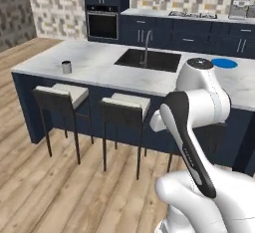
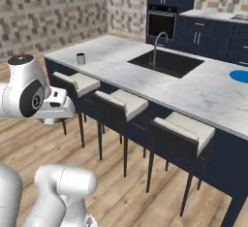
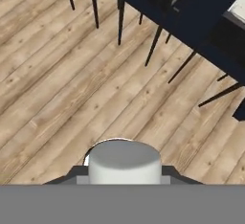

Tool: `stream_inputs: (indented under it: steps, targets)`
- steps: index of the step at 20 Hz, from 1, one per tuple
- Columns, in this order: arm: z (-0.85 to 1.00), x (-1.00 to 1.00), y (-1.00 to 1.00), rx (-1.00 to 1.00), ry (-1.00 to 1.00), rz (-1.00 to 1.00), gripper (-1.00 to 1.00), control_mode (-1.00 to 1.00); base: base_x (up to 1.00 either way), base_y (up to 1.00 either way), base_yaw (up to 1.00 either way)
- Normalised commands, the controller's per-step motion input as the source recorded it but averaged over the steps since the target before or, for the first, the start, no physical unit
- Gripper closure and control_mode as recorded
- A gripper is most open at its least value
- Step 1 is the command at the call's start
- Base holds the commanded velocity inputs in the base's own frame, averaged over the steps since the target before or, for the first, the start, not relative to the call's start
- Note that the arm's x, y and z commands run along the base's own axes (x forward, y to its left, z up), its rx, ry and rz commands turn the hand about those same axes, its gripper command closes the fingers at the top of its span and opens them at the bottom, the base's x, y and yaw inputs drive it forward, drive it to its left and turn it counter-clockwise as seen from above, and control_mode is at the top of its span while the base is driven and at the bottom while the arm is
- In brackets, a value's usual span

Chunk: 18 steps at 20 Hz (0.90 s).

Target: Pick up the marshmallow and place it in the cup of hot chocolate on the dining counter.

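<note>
Gripper (image 3: 124, 176) closed on the marshmallow (image 3: 124, 163), held between its tips above the wood floor (image 3: 72, 98) beside the stools (image 3: 158, 7). Cup of hot chocolate (image 1: 66, 67) stands well apart on the tabletop (image 1: 99, 67)

I see the desk (image 1: 99, 70) running across the view, with the cup (image 1: 66, 67) near its left end and a blue plate (image 1: 224, 63) far right, well apart. A sink (image 1: 148, 60) sits between them. Three stools (image 1: 62, 96) stand along the front. My arm (image 1: 196, 112) fills the lower right.
</note>
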Motion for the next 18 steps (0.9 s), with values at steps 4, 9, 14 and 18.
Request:
stream_inputs:
  steps: [4, 9, 14, 18]
  targets:
    - [0.00, 0.00, 0.00, 0.00, 0.00, 0.00, 1.00, 1.00, 0.47, 1.00, -0.45]
    - [0.00, 0.00, 0.00, 0.00, 0.00, 0.00, 1.00, 1.00, 0.31, 1.00, -0.41]
    - [0.00, 0.00, 0.00, 0.00, 0.00, 0.00, 1.00, 1.00, 0.17, 1.00, -0.35]
    - [0.00, 0.00, 0.00, 0.00, 0.00, 0.00, 1.00, 1.00, 0.04, 1.00, -0.26]
